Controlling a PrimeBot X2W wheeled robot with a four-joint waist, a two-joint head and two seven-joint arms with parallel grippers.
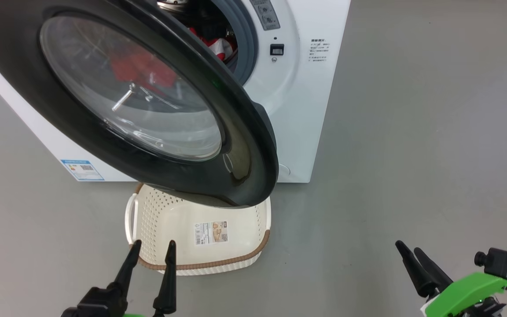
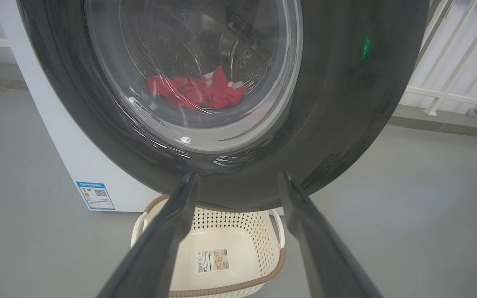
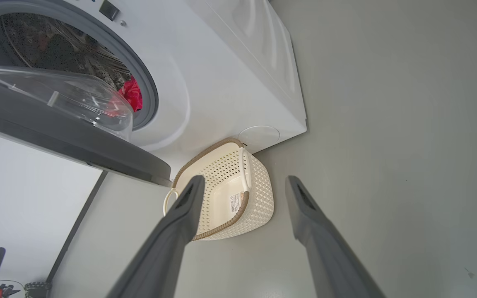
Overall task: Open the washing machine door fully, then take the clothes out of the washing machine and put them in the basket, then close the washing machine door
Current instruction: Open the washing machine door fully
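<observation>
Head view, door: the washing machine door (image 1: 130,92) stands partly open from the washing machine (image 1: 306,97), hinged on the robot's left, its free edge swung out toward the right.
Head view, clothes: the clothes (image 1: 218,46) lie behind the door, in the drum, red with white stripes.
Head view, basket: the basket (image 1: 148,215) sits on the floor under the door's lower rim, with nothing in it but its label.
Head view, hands: the left hand (image 1: 154,243) is below the door's lower rim, fingers spread and holding nothing. The right hand (image 1: 407,246) is well off past the door's free edge.

Left wrist view, aim: the left hand (image 2: 237,178) points straight at the door's (image 2: 346,103) black lower rim, near it but with no clear contact.
Left wrist view, clothes: the clothes (image 2: 197,91) show through the door's glass.

Right wrist view, hand: the right hand (image 3: 243,181) has its fingers parted and holds nothing.
Right wrist view, gap: the door (image 3: 56,132) is seen edge-on, with open space between it and the drum mouth, where the clothes (image 3: 133,93) show.

Step in hand: the door looks short of fully open.
Deciding relation: the left hand is the nearer one, facing the door's outer face. The right hand is on the free-edge side, where the gap opens.
</observation>
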